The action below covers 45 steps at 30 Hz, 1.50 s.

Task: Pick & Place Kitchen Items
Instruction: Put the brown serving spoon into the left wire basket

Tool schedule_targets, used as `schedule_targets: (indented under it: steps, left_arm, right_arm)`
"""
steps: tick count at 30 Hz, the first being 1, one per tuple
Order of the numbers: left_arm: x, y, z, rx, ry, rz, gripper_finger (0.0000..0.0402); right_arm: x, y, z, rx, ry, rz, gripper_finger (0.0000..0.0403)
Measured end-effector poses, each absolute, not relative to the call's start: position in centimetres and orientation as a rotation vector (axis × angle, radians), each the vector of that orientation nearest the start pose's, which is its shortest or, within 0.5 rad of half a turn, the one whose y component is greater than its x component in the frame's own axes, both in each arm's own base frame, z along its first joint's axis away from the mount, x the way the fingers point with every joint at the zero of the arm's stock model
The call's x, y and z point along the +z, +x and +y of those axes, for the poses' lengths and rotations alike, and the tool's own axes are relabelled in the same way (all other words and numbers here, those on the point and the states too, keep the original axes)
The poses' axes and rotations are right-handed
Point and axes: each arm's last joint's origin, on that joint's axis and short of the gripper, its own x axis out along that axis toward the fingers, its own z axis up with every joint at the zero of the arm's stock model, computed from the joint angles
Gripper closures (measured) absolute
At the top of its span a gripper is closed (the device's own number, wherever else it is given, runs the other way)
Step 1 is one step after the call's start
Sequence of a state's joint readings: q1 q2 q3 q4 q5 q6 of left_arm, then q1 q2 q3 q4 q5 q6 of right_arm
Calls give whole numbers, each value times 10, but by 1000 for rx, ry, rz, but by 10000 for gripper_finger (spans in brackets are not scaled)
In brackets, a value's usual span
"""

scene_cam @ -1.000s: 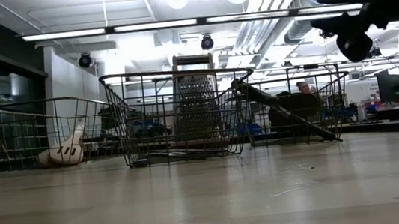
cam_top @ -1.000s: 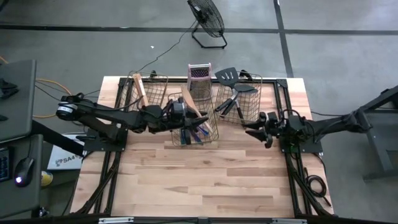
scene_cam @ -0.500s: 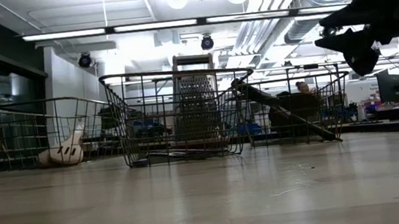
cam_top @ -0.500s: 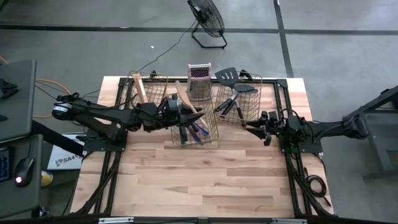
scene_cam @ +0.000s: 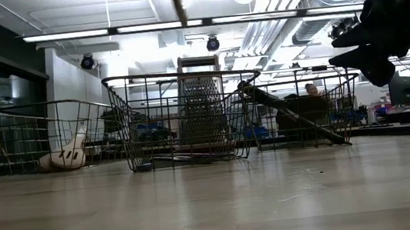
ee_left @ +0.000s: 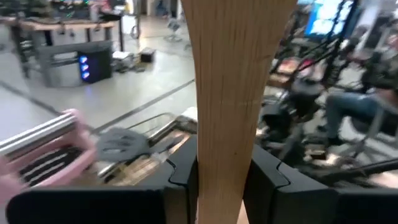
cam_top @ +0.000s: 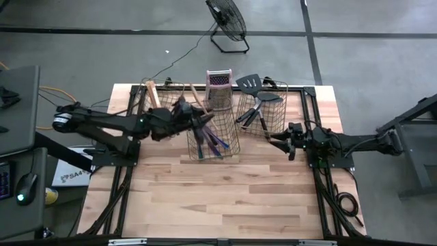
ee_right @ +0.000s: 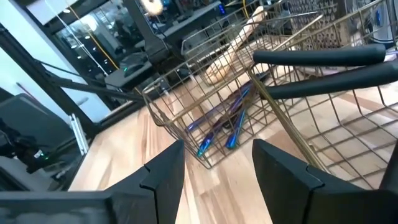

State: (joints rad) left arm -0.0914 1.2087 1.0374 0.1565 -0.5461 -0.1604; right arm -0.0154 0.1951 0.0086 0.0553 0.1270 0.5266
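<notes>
My left gripper [cam_top: 192,113] is high over the left part of the middle basket [cam_top: 214,134], shut on a pale wooden utensil [cam_top: 196,96]. Slim purple-blue cutlery [ee_right: 219,122] lies in the middle basket. Another wooden utensil [scene_cam: 69,154] leans in the left basket, its wide end on the basket floor. Black spatulas [cam_top: 254,102] rest in the right basket [cam_top: 263,109]. My right gripper [cam_top: 281,141] hangs open near that basket's near right corner, with nothing between its fingers. My left gripper pinches the wooden utensil's narrow flat part [ee_left: 225,155] between its two fingers [ee_left: 184,169], which lie across it. The fingers come level from the table's left. Beyond them the wood widens [ee_left: 236,37]. The utensil is lifted clear, above the basket rims.
An upright metal box grater [cam_top: 218,87] stands behind the middle basket at the far edge. The three wire baskets fill the far half of the table; the bare wooden top [cam_top: 225,191] takes up the near half. A floor fan [cam_top: 229,24] stands beyond the table.
My left gripper has carried the wooden utensil over the middle basket toward the table's left, and the utensil has swung about so that its free end points toward the far edge. My right gripper has sunk a little and stays open.
</notes>
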Motion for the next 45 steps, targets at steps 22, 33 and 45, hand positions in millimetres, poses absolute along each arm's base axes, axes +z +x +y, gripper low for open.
schedule_targets:
  steps: [22, 33, 45]
  left_arm:
    - [344, 185, 67, 1193, -488, 178, 324]
    - [322, 143, 118, 1396, -724, 411, 324]
    - [289, 120, 155, 1370, -966, 551, 324]
  right_arm:
    - [154, 109, -5, -178, 516, 102, 223]
    - [154, 109, -5, -178, 516, 103, 223]
    - [154, 109, -5, -178, 516, 104, 223]
